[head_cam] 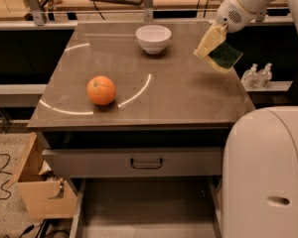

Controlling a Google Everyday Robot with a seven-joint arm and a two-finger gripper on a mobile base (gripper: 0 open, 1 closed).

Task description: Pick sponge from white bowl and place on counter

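Note:
My gripper [214,49] hangs above the right side of the counter [179,90], right of the white bowl [153,37]. It is shut on the sponge [225,56], which is held tilted in the air with its dark green face towards the camera. A pale-yellow padded finger [208,40] lies against the sponge's left side. The bowl stands at the back middle of the counter, and nothing shows inside it. The sponge is above the counter and does not touch it.
An orange fruit [101,90] sits front left on the counter, by a thin white arc marking. Below are a grey drawer with a dark handle [146,162] and an open lower drawer [146,209]. A cardboard box [37,187] stands at lower left, two bottles [257,76] on a right shelf, and my white body [265,172] at lower right.

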